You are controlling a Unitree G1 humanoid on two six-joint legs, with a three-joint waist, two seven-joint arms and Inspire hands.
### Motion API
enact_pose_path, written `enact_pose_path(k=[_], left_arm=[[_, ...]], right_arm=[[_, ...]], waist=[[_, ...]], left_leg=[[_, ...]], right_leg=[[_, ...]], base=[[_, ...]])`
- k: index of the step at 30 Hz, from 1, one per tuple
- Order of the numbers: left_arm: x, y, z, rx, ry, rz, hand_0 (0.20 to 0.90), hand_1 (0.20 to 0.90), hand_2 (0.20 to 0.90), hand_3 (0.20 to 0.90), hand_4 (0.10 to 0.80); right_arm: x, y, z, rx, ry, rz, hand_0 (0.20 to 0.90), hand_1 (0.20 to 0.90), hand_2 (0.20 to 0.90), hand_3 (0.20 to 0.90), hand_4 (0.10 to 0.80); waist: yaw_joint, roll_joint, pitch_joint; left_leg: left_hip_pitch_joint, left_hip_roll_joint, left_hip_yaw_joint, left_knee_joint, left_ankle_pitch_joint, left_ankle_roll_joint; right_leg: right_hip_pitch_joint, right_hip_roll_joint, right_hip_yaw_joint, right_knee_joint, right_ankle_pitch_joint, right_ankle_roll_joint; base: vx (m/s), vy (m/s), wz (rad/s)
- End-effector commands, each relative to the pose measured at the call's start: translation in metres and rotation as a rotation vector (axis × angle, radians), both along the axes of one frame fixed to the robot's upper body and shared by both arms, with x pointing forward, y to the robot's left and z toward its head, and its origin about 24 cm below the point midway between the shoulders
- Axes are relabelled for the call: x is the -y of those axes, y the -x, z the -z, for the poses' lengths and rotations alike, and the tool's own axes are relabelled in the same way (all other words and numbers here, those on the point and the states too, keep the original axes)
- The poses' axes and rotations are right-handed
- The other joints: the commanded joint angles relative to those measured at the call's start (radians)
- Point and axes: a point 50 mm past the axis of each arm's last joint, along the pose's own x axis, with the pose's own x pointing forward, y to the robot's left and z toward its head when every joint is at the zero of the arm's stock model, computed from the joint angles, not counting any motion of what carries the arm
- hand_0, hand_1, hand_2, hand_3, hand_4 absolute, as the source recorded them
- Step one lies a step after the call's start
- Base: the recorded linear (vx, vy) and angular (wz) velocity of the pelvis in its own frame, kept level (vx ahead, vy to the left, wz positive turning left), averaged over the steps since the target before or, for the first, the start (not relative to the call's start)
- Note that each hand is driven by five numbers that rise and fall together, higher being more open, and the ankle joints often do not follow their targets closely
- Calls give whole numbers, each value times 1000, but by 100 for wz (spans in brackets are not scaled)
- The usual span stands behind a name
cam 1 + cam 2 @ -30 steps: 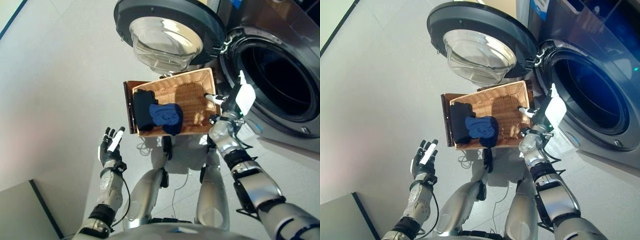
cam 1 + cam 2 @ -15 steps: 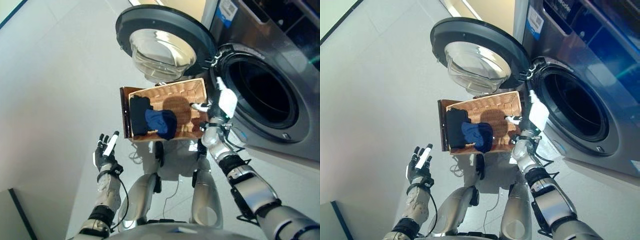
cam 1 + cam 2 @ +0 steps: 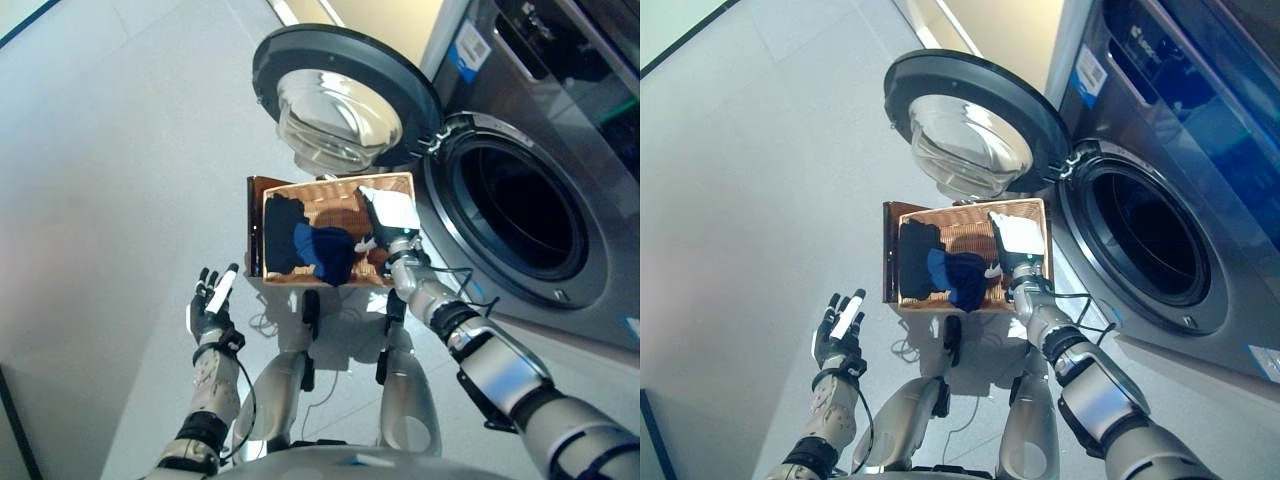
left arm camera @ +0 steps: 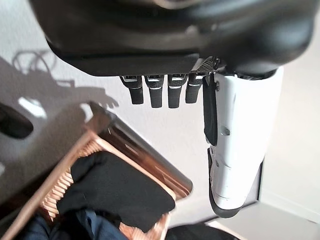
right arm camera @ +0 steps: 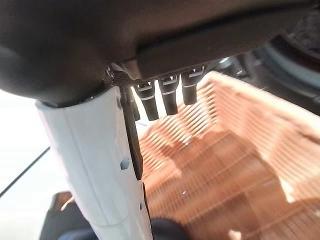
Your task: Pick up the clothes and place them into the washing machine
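1. Left eye view: my right hand (image 3: pixel 385 222) hangs over the rectangular woven wicker basket (image 3: pixel 398 184) on a brown wooden stand, beside the grey front-loading washing machine (image 3: pixel 520 215) with its round glass door (image 3: pixel 340 105) swung open. The clothes sit at the basket's left end: a crumpled blue garment (image 3: pixel 325 252) lying partly on a black folded garment (image 3: pixel 280 232).
2. Right eye view: my left hand (image 3: pixel 837 330) is raised well clear of the basket, fingers straight, holding nothing.
3. Left wrist view: that hand's fingers are spread and empty, with the black garment lying inside the basket rim beyond them.
4. Right wrist view: the right hand's fingers angle down towards bare wicker, gripping nothing.
5. My judgement: the cloth is soft, light and limp, so I'd pinch a bunched fold of the blue garment, which lies on top.
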Motion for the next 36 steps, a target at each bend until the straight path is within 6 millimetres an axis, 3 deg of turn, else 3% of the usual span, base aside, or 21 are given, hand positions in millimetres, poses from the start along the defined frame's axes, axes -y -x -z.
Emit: enact_pose_path(k=[1,17,30,36], left_arm=[[-28,-11,-21,103,-125,-18,900,900,900,900,800],[-22,-24,-38,192,-112,14,900,900,900,900,800],[-17,-30,-56,284,-114,68,900,900,900,900,800],[-10,-31,-63,321,-104,92,900,900,900,900,800]], right_arm=[[-31,-18,-35,99,22,-134,900,900,900,900,800],[-27,-25,-35,52,322,-188,900,900,900,900,800],[9,-31,-41,29,508,-137,900,900,900,900,800],[14,-34,-49,51,533,-121,900,900,900,900,800]], waist=[[36,-13,-19],[84,-20,27],[104,-6,80],[111,4,87]], left_leg=[[-25,16,1,57,-72,-87],[-68,23,-38,23,-28,-102],[-116,23,-68,15,-2,-110],[-147,20,-82,16,6,-110]], right_leg=[[-6,-23,8,173,-180,19],[-31,-21,-36,166,-176,15],[-69,-21,-58,171,-173,14],[-97,-22,-69,185,-179,12]], base=[[-11,-7,4],[-19,-13,7],[-24,-6,5],[-9,-6,7]])
